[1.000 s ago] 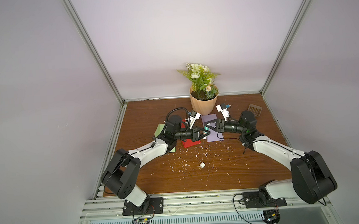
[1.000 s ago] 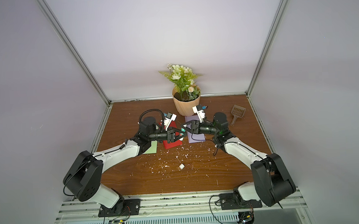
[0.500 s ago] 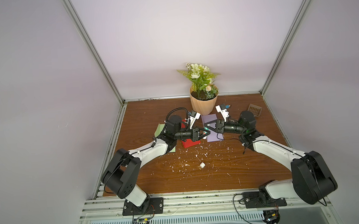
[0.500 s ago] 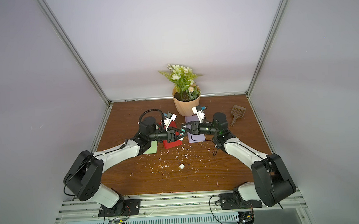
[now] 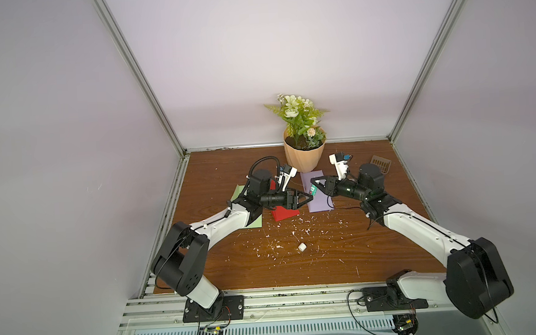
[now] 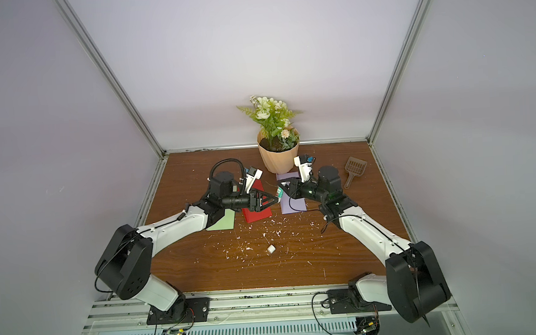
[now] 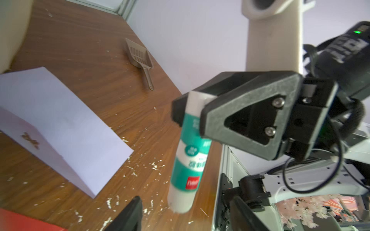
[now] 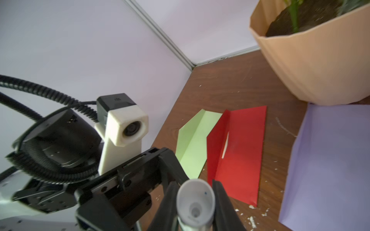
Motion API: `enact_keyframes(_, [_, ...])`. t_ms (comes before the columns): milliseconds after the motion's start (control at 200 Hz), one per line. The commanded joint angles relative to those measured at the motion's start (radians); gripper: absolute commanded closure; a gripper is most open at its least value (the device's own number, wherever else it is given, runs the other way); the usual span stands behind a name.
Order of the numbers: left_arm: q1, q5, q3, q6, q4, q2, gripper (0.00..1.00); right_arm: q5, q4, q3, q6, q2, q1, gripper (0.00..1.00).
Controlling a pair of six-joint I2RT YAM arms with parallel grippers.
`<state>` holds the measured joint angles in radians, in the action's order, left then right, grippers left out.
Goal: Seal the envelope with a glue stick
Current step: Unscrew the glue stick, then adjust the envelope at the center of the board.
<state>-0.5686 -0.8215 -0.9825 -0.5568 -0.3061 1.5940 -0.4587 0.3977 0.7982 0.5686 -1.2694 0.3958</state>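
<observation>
The glue stick (image 7: 190, 152), white with a green label, hangs in the air between the two arms, and my right gripper (image 8: 195, 206) is shut on its upper end. In both top views the glue stick (image 5: 313, 189) (image 6: 279, 192) is over the left edge of a purple envelope (image 5: 320, 203). My left gripper (image 7: 186, 218) is open, its fingers spread either side of the stick's lower end without touching it. A red envelope (image 8: 240, 144) with a raised flap and a green envelope (image 8: 192, 144) lie to the left. A small white cap-like piece (image 5: 302, 247) lies on the table.
A potted plant (image 5: 304, 153) stands just behind the purple envelope. A brown scoop (image 5: 380, 164) lies at the back right. White crumbs (image 5: 274, 246) are scattered over the wooden table (image 5: 216, 177) in front of the envelopes.
My right gripper has shut on the glue stick. My left gripper has then opened and let go of it. Both arms stay roughly where they were.
</observation>
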Motion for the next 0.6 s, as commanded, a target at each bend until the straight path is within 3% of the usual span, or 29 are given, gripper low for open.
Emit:
enact_keyframes(0, [0.007, 0.116, -0.086, 0.105, 0.202, 0.046, 0.24, 0.272, 0.041, -0.051, -0.124, 0.033, 0.000, 1.00])
enact_keyframes(285, [-0.061, 0.371, -0.252, 0.153, 0.428, 0.188, 0.19, 0.533, 0.324, -0.232, -0.208, 0.064, 0.045, 1.00])
enact_keyframes(595, [-0.115, 0.619, -0.459, 0.115, 0.556, 0.363, 0.13, 0.618, 0.279, -0.256, -0.177, 0.122, 0.037, 1.00])
